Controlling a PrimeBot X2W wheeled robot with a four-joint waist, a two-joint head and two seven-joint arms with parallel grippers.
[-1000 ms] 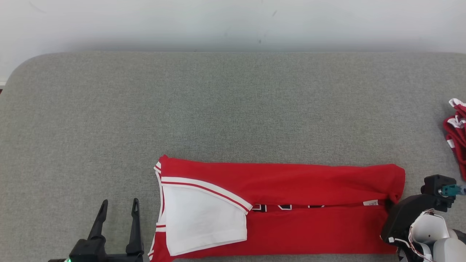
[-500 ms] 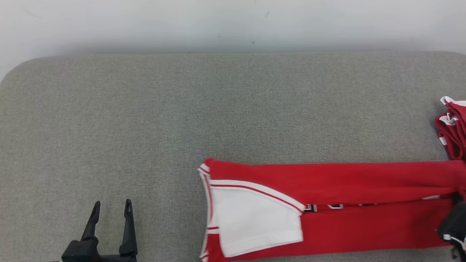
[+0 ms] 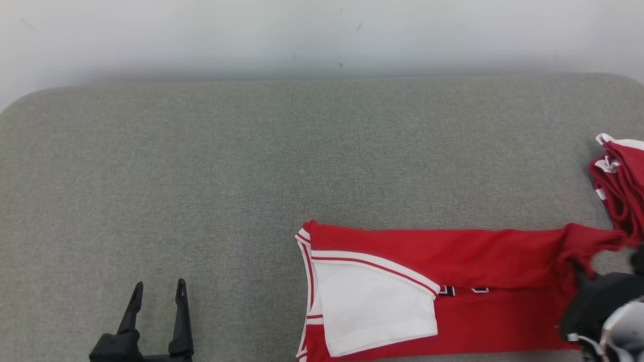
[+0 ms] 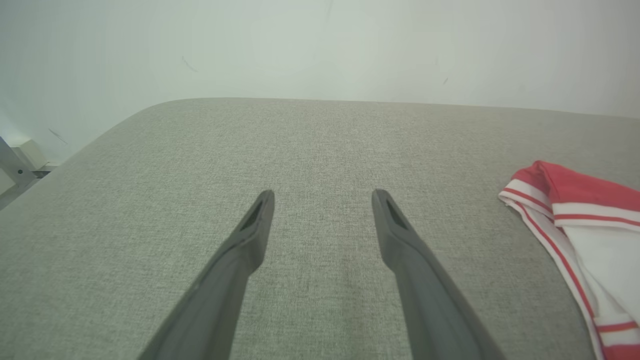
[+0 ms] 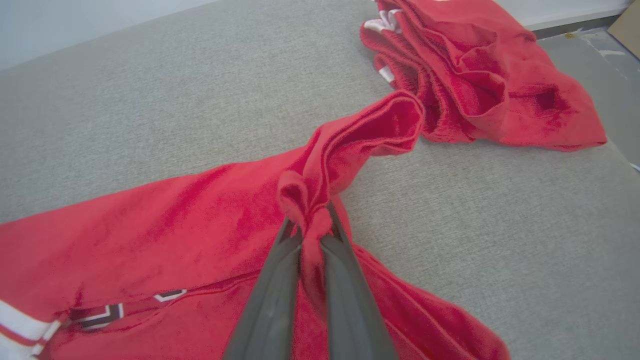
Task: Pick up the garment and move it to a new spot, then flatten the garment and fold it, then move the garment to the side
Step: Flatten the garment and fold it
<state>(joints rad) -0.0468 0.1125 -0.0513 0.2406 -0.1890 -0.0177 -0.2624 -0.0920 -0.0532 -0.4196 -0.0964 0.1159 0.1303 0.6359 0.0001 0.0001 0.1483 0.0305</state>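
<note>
The garment [image 3: 453,251] is a red jersey with white trim, folded into a long strip along the near edge of the grey padded table [image 3: 201,176]. Its white-lined end faces left and also shows in the left wrist view [image 4: 590,225]. My right gripper [image 5: 311,225] is shut on the strip's right end, which is bunched and lifted off the table [image 5: 350,150]. In the head view the gripper's dark housing [image 3: 598,301] covers that end. My left gripper [image 3: 159,284] stands open over bare table at the lower left, well clear of the garment, with nothing between its fingers [image 4: 250,235].
A pile of other red garments [image 3: 624,191] lies at the table's right edge, just beyond the held end [image 5: 475,75]. A pale wall [image 3: 322,35] runs behind the table. Floor [image 5: 590,50] shows past the right edge.
The right gripper has dragged the garment to the right, toward the red pile, and its held end has bunched up. The head camera has shifted slightly. The left gripper has stayed put.
</note>
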